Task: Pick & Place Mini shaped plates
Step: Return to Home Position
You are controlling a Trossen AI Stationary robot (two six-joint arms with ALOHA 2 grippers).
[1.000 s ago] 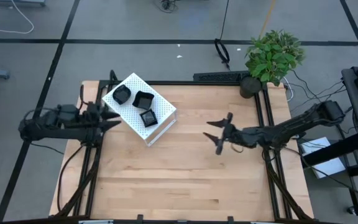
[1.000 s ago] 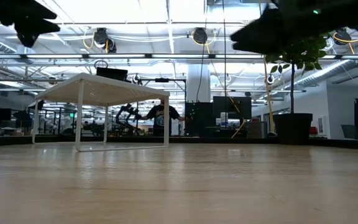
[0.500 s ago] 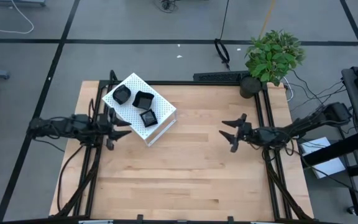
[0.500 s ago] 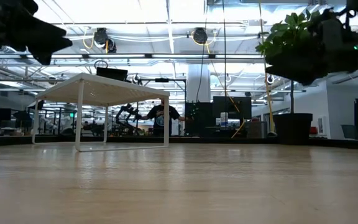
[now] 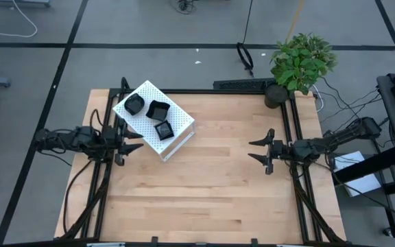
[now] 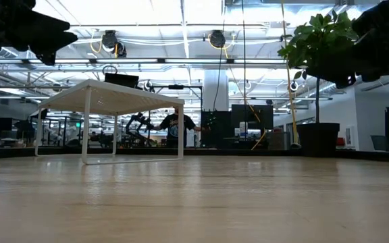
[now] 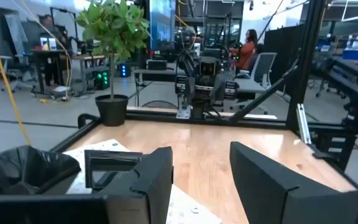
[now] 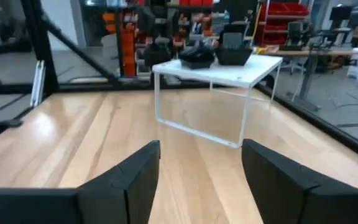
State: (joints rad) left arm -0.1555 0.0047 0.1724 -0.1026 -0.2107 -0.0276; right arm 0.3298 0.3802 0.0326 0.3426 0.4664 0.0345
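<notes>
– Listing item 1: where do we log the mini shaped plates (image 5: 158, 110)?
– We enter them on top of the white perforated shelf (image 5: 142, 121), which stands on the bench (image 5: 211, 199) toward its rear left corner. From above we count 3 glossy black lots: 1 scalloped plate (image 5: 134, 104) nearest that corner and 2 square lots beside it, all close together. We cannot tell how many dishes each lot holds.
– Item 2, the left pincer (image 5: 132, 139)?
– We record it at the bench's left edge, just beside the shelf and not touching it. Its fingers stand apart and clamp nothing, and its own wrist view shows bare wood between them.
– Item 3, the right pincer (image 5: 258, 149)?
– We place it over the right part of the bench, well apart from the shelf, pointing toward it. Its fingers are also spread and grip nothing. Its wrist view looks across the wood to the shelf, with dark dishes on the top.
– Item 4, sundries?
– We note 1 potted plant (image 5: 302, 63) at the bench's rear right corner.
</notes>
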